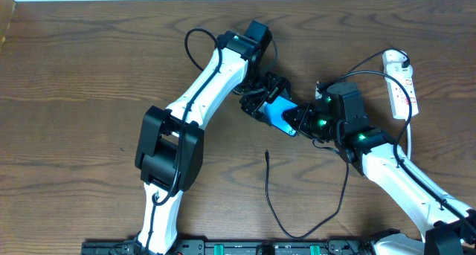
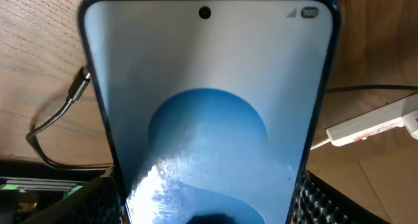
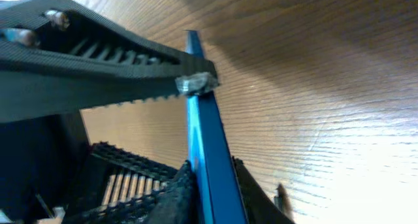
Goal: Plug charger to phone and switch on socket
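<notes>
Both arms meet at the middle of the brown wooden bench (image 1: 89, 76), and between them is the slim rectangular blue-screened phone (image 1: 281, 114). The left claw (image 1: 260, 99) has it across its width, jaws spread wide with a ribbed black finger (image 2: 326, 201) at each long side. In the left wrist view the screen (image 2: 209, 119) fills the picture: pale at the top, blue swirl below, a small round camera hole near the upper edge.

Over on the other side, the right claw (image 1: 306, 121) is on the phone's end nearest the right arm. From its wrist camera the phone (image 3: 209, 152) shows edge-on as a thin blue strip. The jaws are drawn in narrow, and one finger sits on either side of that strip, at the phone's faces. So two claws are on one phone.

The long thin black cable (image 1: 268, 188) lies loose on the bench in front of the phone, looping towards the near edge. Its small metal connector tip (image 1: 266, 154) rests on the wood, apart from the phone and held by neither claw. It also shows beside the phone in the left wrist view (image 2: 80, 85).

The narrow white power strip (image 1: 401, 84) with red marks lies well off to the right, beyond the right arm.
</notes>
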Controlling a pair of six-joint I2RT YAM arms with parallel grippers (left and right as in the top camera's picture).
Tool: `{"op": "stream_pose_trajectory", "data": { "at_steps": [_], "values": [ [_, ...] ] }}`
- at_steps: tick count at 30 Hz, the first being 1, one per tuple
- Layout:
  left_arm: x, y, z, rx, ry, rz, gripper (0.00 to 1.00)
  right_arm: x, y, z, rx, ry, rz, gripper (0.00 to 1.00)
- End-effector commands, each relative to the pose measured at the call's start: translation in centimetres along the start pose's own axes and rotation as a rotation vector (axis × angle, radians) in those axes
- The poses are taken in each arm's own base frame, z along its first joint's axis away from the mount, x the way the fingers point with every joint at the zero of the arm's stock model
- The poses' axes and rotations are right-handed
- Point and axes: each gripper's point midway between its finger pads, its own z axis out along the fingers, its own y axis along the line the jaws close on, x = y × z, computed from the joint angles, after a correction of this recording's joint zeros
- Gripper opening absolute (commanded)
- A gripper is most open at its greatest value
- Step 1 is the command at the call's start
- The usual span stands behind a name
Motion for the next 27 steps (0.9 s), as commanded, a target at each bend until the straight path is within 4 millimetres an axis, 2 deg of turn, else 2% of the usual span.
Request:
{"op": "stream_pose_trajectory", "data": {
  "at_steps": [1,4,8,15,16,18,20,22,27],
  "values": [
    [2.1,-0.9,-1.2,0.034,0.011,0.043,0.07,-0.6,0.3,0.0,0.008,-0.024,-0.015,0.12],
    [2.2,-0.9,-1.1,0.032,0.012,0.046,0.07,-0.6,0.3,0.0,0.008,-0.024,-0.015,0.1],
    [2.2,-0.9,-1.1,0.032,0.011,0.046,0.07,-0.7,0.3,0.0,0.01,-0.026,-0.014,0.02],
    [2.2,-0.9,-1.1,0.033,0.01,0.053,0.08,-0.7,0.2,0.0,0.01,-0.029,-0.013,0.01],
    [2.1,-0.9,-1.2,0.034,0.01,0.061,0.17,-0.8,0.2,0.0,0.011,-0.03,-0.011,0.01],
    [1.8,-0.9,-1.4,0.039,0.007,0.081,0.57,-1.1,0.0,-0.2,0.014,-0.038,-0.005,0.01],
    [1.2,-0.9,-1.8,0.047,0.003,0.098,0.78,-1.5,-0.3,-0.3,0.018,-0.045,0.005,0.01],
    [0.4,-0.9,-2.3,0.06,-0.002,0.114,0.85,-1.9,-0.5,-0.6,0.015,-0.049,0.017,0.01],
    [-1.0,-1.0,-3.9,0.102,0.007,0.135,0.87,-2.7,-0.8,-1.3,-0.019,-0.039,0.069,0.01]
  ]
}}
